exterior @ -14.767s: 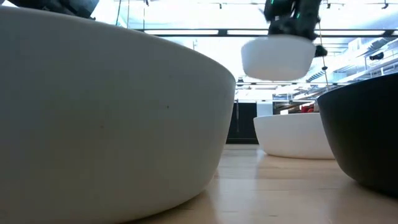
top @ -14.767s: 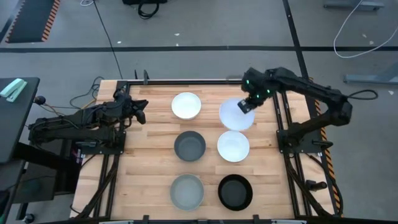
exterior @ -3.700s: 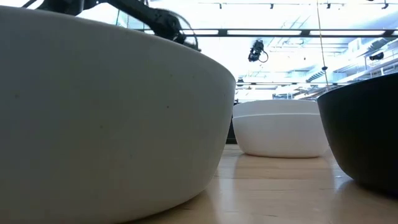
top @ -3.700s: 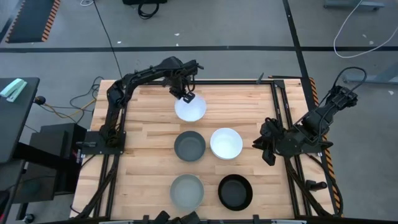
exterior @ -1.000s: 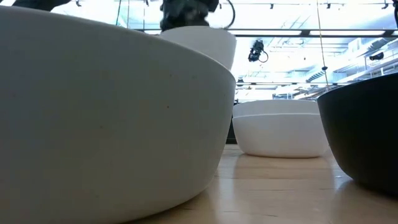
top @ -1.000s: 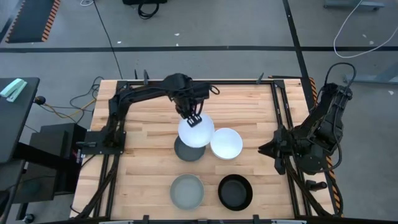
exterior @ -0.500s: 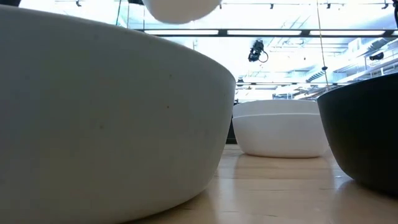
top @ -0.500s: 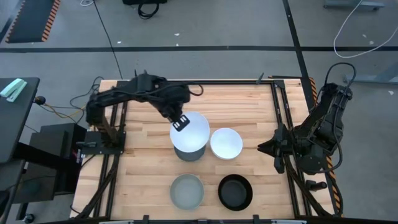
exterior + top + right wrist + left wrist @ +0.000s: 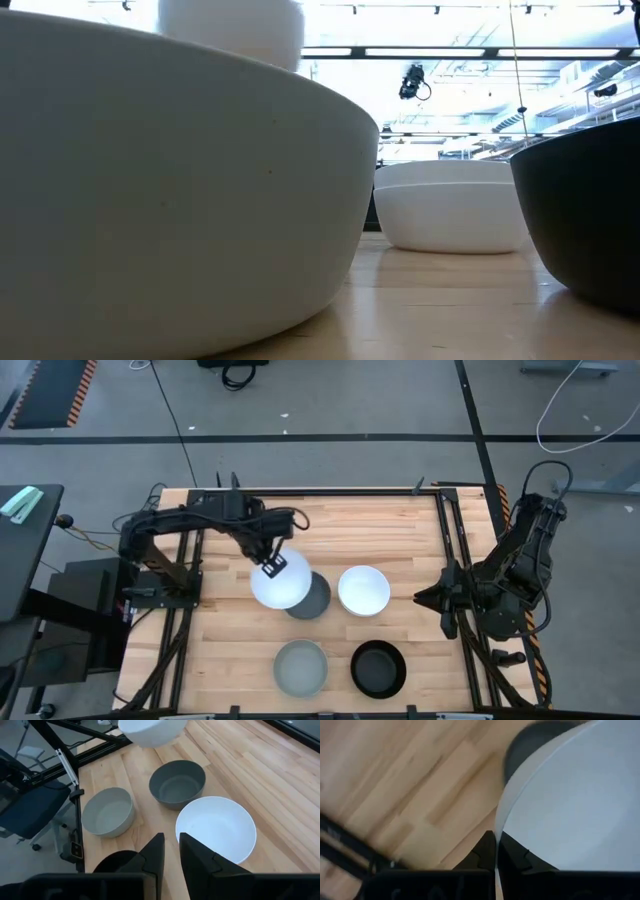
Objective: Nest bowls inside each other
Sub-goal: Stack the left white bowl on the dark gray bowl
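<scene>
While the table is carrying most of the bowls, one is hanging in the air, so these lines are running from the left edge to the right edge.

Left gripper (image 9: 271,567): pinching the rim of a lifted white bowl (image 9: 280,583), fingers clenched on it; in its own wrist view the fingers (image 9: 487,851) are gripping the rim edge-on and most of that bowl is running out of frame.
Lifted white bowl: hanging above the table's (image 9: 230,650) middle, left of centre, and covering the left part of the dark grey bowl (image 9: 313,598) in the high view.
Light grey bowl (image 9: 301,667): sitting by the table's near edge; in the low view it is filling the left half and blocking what lies behind it.
Stacked white bowls (image 9: 364,591): resting right of the dark grey bowl; the low view is showing two rims, one inside the other.
Black bowl (image 9: 379,669): sitting by the near edge, right of the light grey one; cut off at the low view's right side.
Right gripper (image 9: 171,851): waiting over the table's right part, fingers slightly apart and grasping nothing.
</scene>
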Controlling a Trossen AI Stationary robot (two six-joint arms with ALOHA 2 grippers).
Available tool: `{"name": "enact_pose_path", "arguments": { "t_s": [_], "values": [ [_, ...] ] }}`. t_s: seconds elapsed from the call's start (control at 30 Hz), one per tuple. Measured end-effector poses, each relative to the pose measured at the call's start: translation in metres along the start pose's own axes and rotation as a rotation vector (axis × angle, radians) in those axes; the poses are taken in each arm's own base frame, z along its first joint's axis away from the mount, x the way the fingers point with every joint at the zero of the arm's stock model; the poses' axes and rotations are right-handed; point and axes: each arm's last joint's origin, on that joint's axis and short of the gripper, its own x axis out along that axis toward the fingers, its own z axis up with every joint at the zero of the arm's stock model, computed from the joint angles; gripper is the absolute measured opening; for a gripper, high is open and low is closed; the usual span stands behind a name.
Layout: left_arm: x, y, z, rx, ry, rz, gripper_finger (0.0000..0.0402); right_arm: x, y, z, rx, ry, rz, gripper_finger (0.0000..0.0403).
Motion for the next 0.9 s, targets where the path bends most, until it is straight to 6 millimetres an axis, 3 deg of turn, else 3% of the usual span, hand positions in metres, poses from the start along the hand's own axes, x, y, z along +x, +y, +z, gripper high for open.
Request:
{"name": "enact_pose_path", "arguments": {
  "t_s": [0.17,0.67,0.9],
  "values": [
    [0.032,0.005,-0.007,-0.022,0.031,-0.014,0.0008,0.000,0.000,0.000,-0.006,-0.013,-0.007,0.0066],
    [0.102,0.002,0.015,-0.067,-0.080,-0.174,0.0008,0.001,0.000,0.002,0.010,-0.034,-0.014,0.0066],
    [0.128,0.003,0.021,-0.072,-0.016,-0.125,0.0008,0.004,-0.002,0.005,0.034,-0.041,-0.029,0.0066]
  ]
}}
